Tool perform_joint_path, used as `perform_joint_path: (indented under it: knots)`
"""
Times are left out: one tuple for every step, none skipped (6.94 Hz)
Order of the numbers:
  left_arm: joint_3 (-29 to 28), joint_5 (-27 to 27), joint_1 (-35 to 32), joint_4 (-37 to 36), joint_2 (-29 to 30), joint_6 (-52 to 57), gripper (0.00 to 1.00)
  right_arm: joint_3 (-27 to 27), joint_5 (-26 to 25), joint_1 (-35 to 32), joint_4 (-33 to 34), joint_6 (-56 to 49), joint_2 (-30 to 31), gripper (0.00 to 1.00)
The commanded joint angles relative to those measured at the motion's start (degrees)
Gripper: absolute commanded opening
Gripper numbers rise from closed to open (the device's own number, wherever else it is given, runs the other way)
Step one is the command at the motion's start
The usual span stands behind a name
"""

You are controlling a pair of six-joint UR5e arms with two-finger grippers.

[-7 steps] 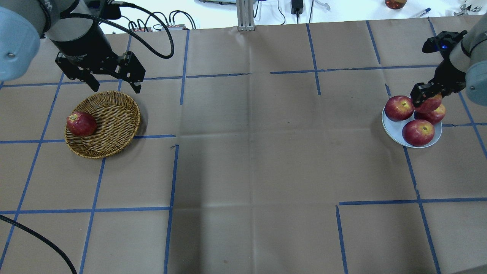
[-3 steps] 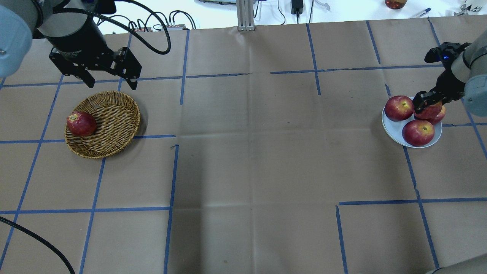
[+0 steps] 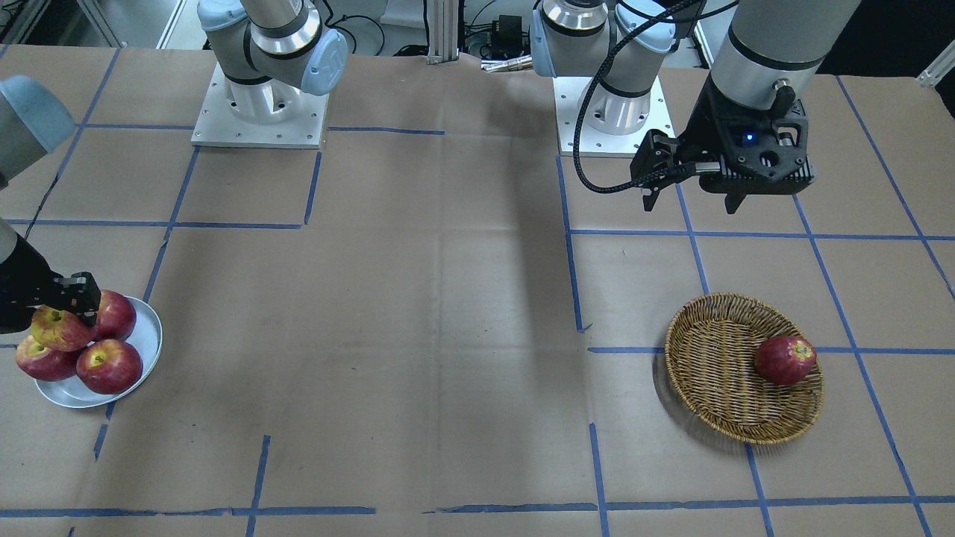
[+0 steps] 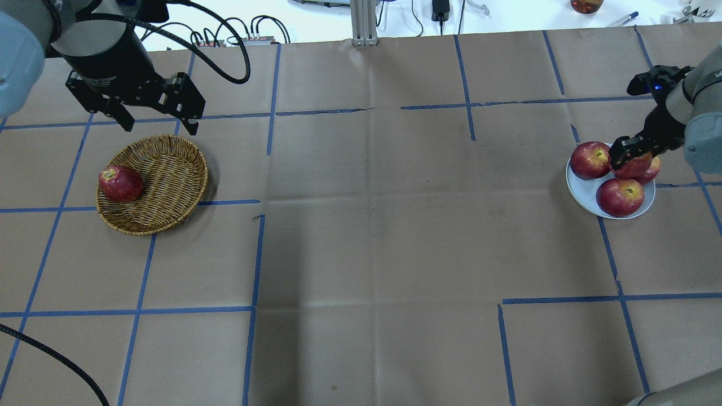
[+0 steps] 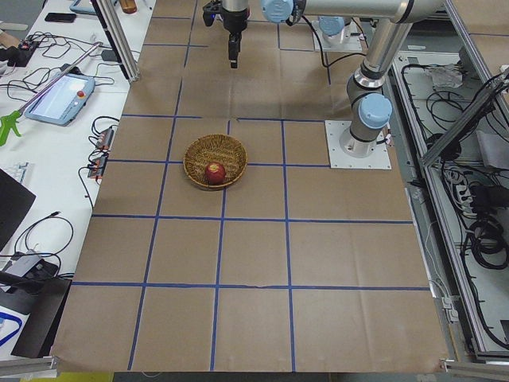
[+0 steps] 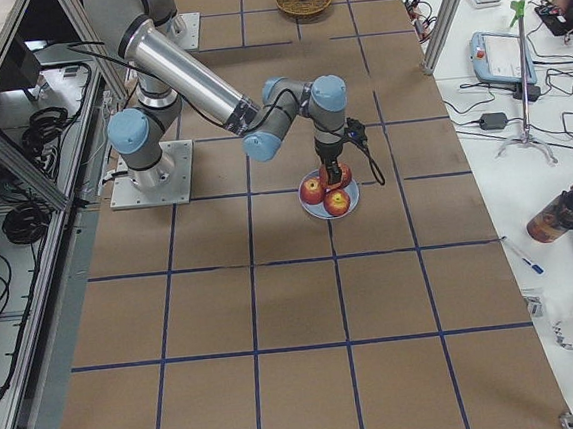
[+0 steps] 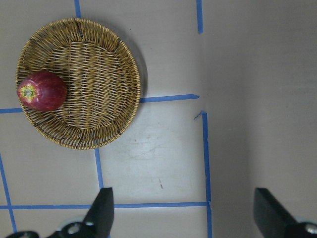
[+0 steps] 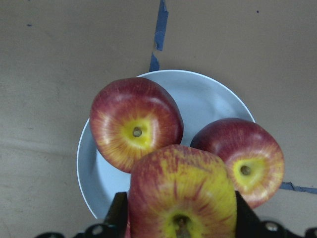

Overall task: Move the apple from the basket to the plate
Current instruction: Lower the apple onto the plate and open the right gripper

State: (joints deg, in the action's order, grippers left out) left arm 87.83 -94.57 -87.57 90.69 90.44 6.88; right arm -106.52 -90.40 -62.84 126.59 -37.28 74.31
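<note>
Clamping the apple [image 8: 181, 183], the right gripper [image 8: 181, 218] held it over the plate [image 8: 208, 96]; whether it touched was unclear. Another apple [image 4: 654, 170] lay mostly hidden beneath. The left gripper [image 7: 183, 208] hung spread near the basket [image 7: 99, 74].

apple [image 8: 182, 191]: bottom cut off by edge | plate [image 8: 208, 98]: near rim hidden beneath apple

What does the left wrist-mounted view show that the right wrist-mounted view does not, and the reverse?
Left wrist only: the basket holding one dark red apple, and the open, empty left gripper. Right wrist only: the plate with two apples, and the right gripper shut on the yellow-streaked apple above it. Both: the brown table with blue tape.
</note>
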Motion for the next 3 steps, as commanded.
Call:
perform_joint_path:
  knots:
    - [1.4,-0.4,0.1,0.4,-1.4,0.3,0.99,1.0,0.1,-0.1,0.1,0.4,0.7,1.0]
    - [1.3,-0.4,0.2,0.3,-1.3,0.4,0.99,3.1,0.0,-0.8,-0.6,0.6,1.8,1.0]
    - [1.3,-0.1,0.2,0.2,-1.1,0.4,0.99,5.6,0.6,-2.1,-5.1,2.4,4.1,1.0]
